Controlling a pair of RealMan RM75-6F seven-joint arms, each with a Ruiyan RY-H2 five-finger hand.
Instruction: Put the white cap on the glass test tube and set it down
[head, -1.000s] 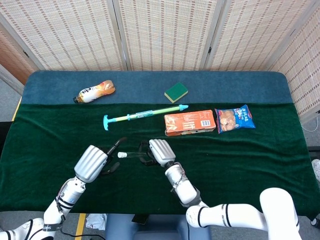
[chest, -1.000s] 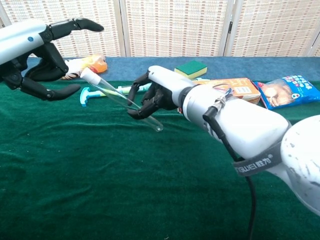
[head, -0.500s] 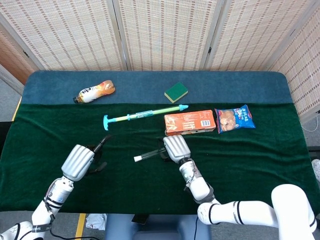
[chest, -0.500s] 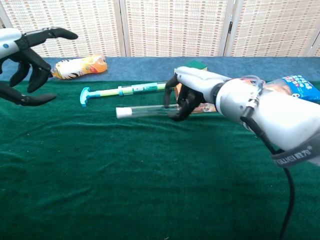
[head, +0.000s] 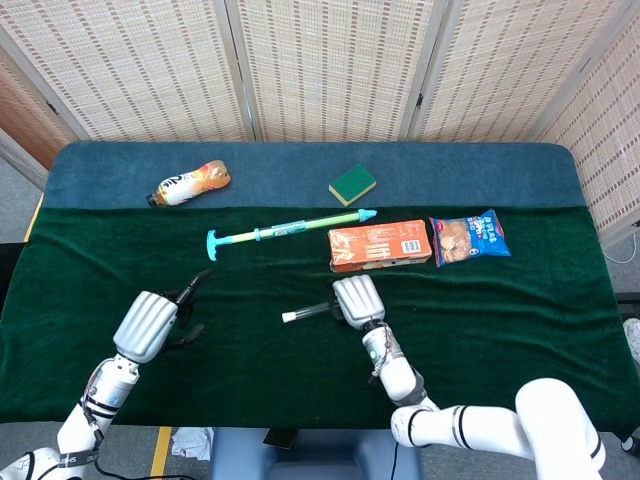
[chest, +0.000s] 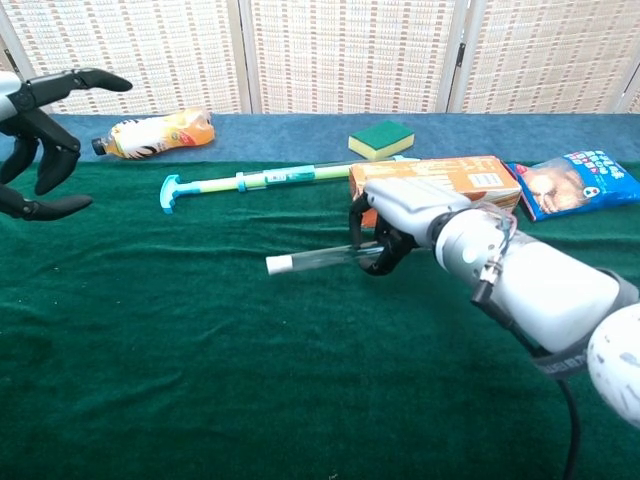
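The right hand (chest: 385, 240) holds the glass test tube (chest: 320, 260) by its closed end, keeping it level just above the green-covered surface (chest: 200, 380), in front of the orange box (chest: 440, 178). The white cap (chest: 278, 264) sits on the tube's open end, pointing toward the robot's left. The left hand (chest: 40, 140) is raised well apart at the left edge, fingers spread wide and holding nothing.

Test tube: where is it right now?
The capped test tube lies low over the green cloth near the middle, held by the right hand, just in front of the orange box; cap end points left.
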